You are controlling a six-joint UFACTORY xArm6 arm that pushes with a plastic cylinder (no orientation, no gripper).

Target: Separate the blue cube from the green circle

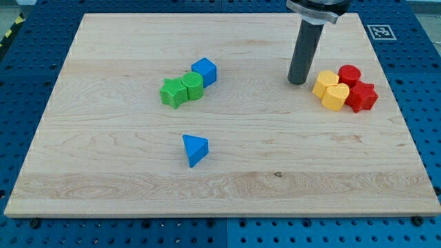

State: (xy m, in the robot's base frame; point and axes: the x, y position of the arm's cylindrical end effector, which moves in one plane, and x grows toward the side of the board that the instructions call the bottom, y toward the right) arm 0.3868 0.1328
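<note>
So going from the view's left: the wooden bench (103, 172) has a lot of bare board on that side before you hit anything. First up is a green star-ish block (173, 92), and it's pressed right against the green circle (193, 86), which in turn touches the blue cube (204, 71) sitting just up and to the right of it. Those three make a little diagonal chain, so the cube and circle are definitely not apart right now.

Below that chain, well apart from it, there's a blue triangle block (195, 149) on its own.

Further right, my tip (298, 82) is down on the board, well clear of the blue cube and just left of a tight cluster: two yellow blocks (331, 90), shape hard to call, touching a red round one (349, 74) and a red star-like one (362, 97). No fingers on this rig, just the rod, so nothing is grasped.

Between my tip and the cube the board is open. The cube also has free room toward the view's top edge. The red cluster sits fairly near the right edge.
</note>
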